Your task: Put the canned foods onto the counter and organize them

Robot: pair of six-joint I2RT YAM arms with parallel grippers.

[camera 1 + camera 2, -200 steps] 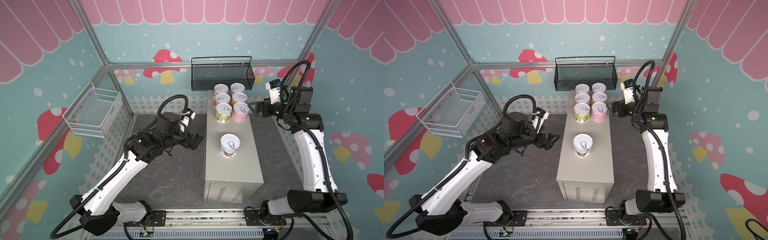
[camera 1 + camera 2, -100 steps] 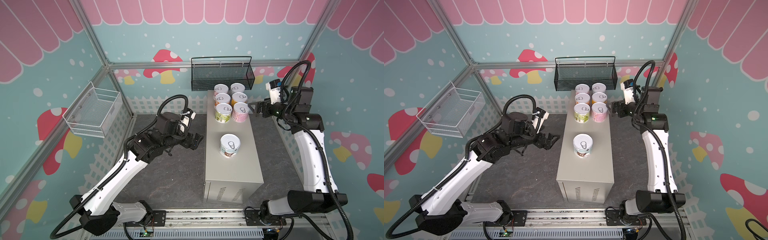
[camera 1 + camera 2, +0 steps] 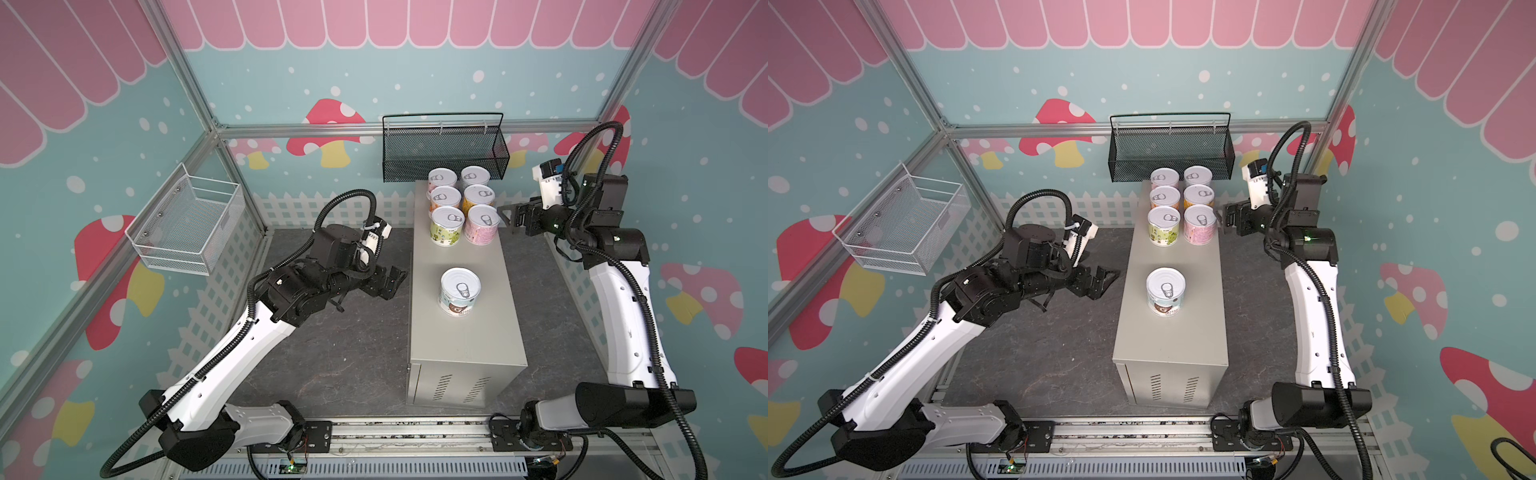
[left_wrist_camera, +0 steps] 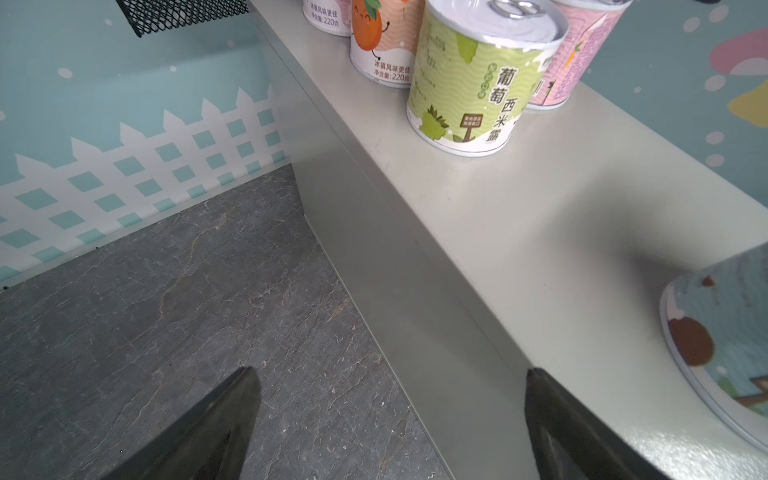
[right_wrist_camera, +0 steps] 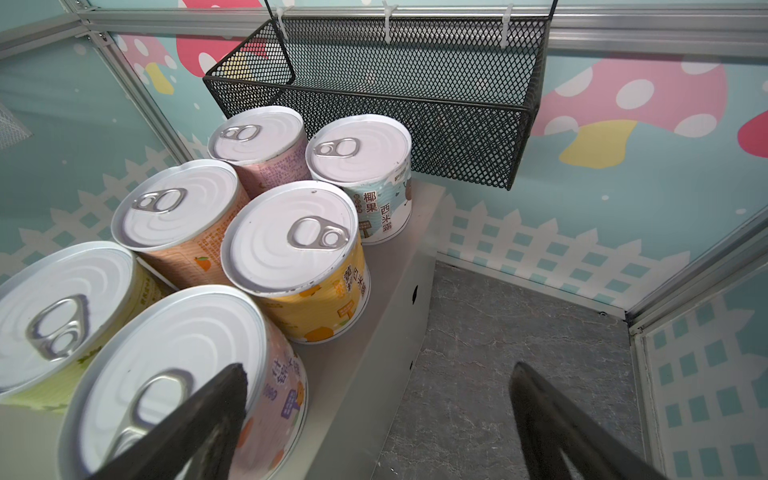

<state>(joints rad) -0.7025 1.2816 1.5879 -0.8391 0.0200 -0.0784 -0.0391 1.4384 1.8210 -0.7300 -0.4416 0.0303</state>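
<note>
Looking down on a dark grey, stone-veined floor [image 3: 332, 353], I've got teal walls [image 3: 291, 75] all round, printed with pink mushrooms, a white picket fence and a pink scalloped awning, set in aluminium framing [image 3: 374, 129]. A white wire basket [image 3: 187, 224] hangs on the left wall and a black mesh basket [image 3: 444, 158] on the back wall.

The counter [image 3: 461, 345], beige-grey with vent slits on its near end, stands on the floor right of centre. All seven canned foods [image 3: 478, 195] are upright on its top. Six are packed two by three at the far end under the mesh basket, and a lone can [image 3: 460, 291] sits near the middle.

Labels now. The green can [image 4: 478, 83] reads 葡萄西米露. The orange can [image 4: 386, 41] behind it reads 冰镇风味更佳 and 净含量:220克. The white-blue can [image 5: 374, 178] at the far right corner reads 椰果西米露. The yellow can [image 5: 299, 266] and pink can [image 5: 158, 340] carry print I can't read.

My left gripper [image 3: 395, 284] hangs jaws wide and empty, just off the counter's left long edge. My right gripper [image 3: 508, 216], spread wide too and holding nothing, sits at the right long edge beside the pink can. Touching or not, I can't tell.
</note>
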